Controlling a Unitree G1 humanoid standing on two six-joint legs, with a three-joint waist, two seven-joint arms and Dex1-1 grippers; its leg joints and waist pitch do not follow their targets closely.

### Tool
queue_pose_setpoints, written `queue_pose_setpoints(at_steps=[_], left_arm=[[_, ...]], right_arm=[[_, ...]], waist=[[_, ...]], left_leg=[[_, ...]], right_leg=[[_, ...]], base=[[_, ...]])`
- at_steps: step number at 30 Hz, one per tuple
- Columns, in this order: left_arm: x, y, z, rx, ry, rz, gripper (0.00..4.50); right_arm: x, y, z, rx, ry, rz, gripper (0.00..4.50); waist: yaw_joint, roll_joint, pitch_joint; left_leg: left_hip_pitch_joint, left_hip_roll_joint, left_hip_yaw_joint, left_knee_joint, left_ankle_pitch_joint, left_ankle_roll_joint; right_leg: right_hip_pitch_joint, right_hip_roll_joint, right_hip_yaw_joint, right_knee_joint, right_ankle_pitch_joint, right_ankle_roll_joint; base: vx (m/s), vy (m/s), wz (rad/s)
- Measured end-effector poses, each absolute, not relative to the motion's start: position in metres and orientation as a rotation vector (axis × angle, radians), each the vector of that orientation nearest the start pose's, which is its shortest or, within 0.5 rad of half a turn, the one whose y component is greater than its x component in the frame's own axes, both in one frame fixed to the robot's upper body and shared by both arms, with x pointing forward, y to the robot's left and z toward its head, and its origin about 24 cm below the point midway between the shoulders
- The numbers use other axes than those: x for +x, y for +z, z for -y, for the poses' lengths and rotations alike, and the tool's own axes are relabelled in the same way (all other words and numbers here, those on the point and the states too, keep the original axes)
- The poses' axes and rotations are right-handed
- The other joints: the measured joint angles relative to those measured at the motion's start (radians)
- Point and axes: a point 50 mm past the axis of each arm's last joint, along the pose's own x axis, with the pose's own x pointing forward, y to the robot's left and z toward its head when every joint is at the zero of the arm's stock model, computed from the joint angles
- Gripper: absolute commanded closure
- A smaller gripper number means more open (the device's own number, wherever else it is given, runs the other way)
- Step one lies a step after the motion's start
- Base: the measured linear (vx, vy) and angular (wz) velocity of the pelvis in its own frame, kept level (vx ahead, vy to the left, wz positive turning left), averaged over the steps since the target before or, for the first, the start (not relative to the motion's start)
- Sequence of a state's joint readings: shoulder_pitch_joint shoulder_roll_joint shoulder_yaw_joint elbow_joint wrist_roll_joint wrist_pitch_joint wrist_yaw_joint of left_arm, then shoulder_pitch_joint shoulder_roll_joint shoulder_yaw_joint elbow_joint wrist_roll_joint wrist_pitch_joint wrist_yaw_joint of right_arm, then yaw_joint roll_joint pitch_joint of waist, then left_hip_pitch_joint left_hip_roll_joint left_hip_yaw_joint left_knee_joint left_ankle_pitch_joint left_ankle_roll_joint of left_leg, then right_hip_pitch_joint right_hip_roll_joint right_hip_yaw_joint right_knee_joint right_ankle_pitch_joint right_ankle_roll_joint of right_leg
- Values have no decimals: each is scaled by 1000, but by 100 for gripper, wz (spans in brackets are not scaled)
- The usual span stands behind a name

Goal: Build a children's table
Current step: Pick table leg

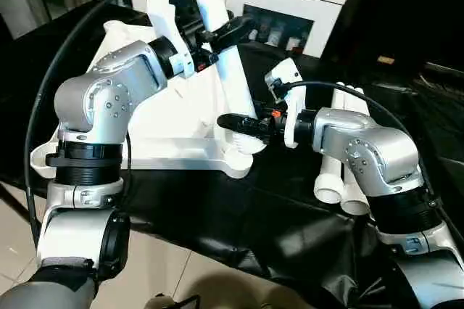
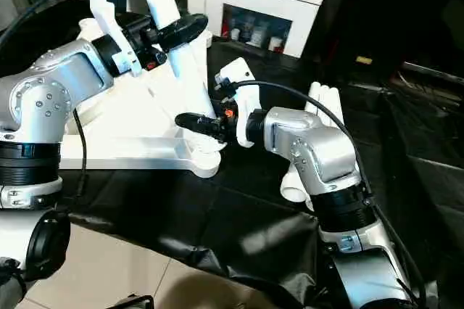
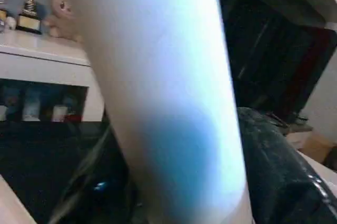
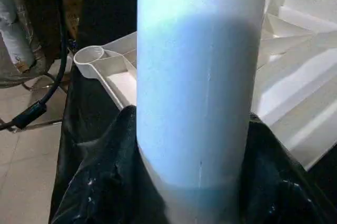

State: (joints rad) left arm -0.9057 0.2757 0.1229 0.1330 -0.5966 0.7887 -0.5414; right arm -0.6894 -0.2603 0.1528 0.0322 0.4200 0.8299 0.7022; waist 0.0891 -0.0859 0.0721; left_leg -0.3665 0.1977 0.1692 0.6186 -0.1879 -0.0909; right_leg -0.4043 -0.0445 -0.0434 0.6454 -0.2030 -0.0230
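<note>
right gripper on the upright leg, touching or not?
Touching. In the right wrist view the leg rises between the two black fingers, pressed to both. The left eye view shows the right gripper around the leg's base, by the tabletop socket.

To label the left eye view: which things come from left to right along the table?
Upturned tabletop → held leg near the corner socket → right pincer → spare legs lying on the black sheet.

Left gripper (image 1: 226, 33) raised high, fingers apart, right gripper (image 1: 239, 126) lower, reaching toward the left, forearms converging
</note>
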Motion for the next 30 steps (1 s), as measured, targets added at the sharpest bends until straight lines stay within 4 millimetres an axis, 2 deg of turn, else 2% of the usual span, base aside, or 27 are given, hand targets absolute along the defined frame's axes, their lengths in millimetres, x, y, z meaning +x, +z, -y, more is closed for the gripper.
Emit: queue_pose_setpoints(at_steps=[2,6,7,8,10,13,14,16,30], left_arm=[[349,242,-113,-260,-893,37,214],[348,245,-109,-292,-928,46,233],[347,245,-109,-289,-937,49,241],[347,246,-108,-286,-942,50,241],[346,246,-107,-272,-962,54,251],[346,245,-105,-236,-979,42,257],[346,245,-104,-233,-983,40,265],[345,244,-103,-221,-995,34,268],[340,242,-95,-175,-1073,19,269]], right_arm=[[320,157,77,35,1070,-270,255],[321,157,77,4,1049,-240,255],[321,156,77,-3,1043,-228,220],[321,156,77,-4,1043,-227,220],[321,156,77,-2,1048,-232,185],[320,156,77,10,1072,-237,177],[320,156,78,8,1074,-241,155],[319,156,80,5,1080,-246,142],[315,153,77,33,1125,-297,141]], waist=[[0,0,0],[0,0,0],[-1,0,0],[-1,0,0],[-1,0,0],[-1,0,0],[0,0,0],[-1,0,0],[-1,0,0]], left_leg=[[0,0,0,0,0,0],[0,0,0,0,0,0],[0,0,0,0,0,0],[0,0,0,0,0,0],[0,0,0,0,0,0],[0,0,0,0,0,0],[0,0,0,0,0,0],[0,0,0,0,0,0],[0,0,0,0,0,0]], right_leg=[[0,0,0,0,0,0],[0,0,0,0,0,0],[0,0,0,0,0,0],[0,0,0,1,0,0],[0,0,0,0,0,0],[0,0,0,0,0,0],[0,0,0,0,0,0],[0,0,0,0,0,0],[0,0,0,0,0,0]], base=[[0,0,0],[0,0,0],[0,0,0],[0,0,0],[0,0,0],[0,0,0],[0,0,0],[0,0,0],[0,0,0]])
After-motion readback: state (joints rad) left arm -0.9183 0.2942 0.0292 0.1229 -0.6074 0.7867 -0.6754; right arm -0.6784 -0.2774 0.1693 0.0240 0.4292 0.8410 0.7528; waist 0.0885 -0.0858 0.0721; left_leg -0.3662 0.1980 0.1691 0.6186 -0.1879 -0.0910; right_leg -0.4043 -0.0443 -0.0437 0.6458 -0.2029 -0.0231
